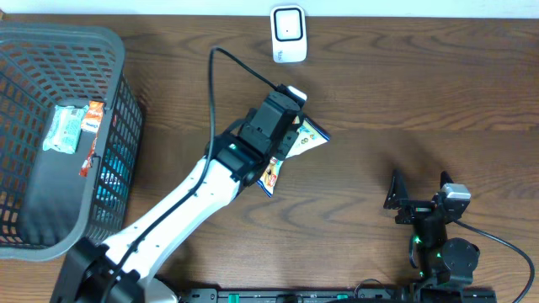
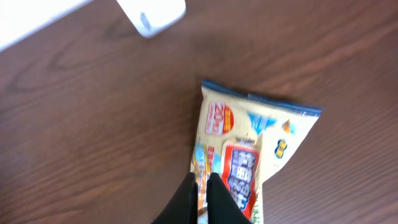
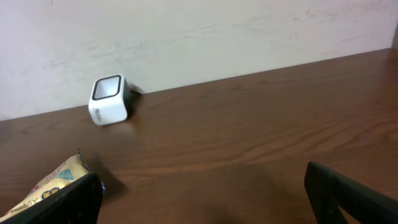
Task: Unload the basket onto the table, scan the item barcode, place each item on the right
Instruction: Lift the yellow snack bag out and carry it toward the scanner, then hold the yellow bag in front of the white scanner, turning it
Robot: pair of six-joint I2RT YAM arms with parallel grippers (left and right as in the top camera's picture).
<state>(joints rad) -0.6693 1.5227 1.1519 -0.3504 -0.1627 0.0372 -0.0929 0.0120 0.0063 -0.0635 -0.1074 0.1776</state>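
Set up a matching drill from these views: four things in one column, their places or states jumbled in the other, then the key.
1 snack packet
2 scanner
3 basket
4 right gripper

A open, touching nothing
B grey mesh, on the left
C on the table below the left gripper
D white, at the table far edge

Pairs: 1-C, 2-D, 3-B, 4-A

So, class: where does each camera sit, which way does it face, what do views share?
Overhead: above the table, looking down; left arm, right arm, basket, scanner, packet.
Left wrist: faces down at packet on table below shut left pincer.
Right wrist: low, faces the wall; open right pincer frames it.
Shared: all show scanner and packet.
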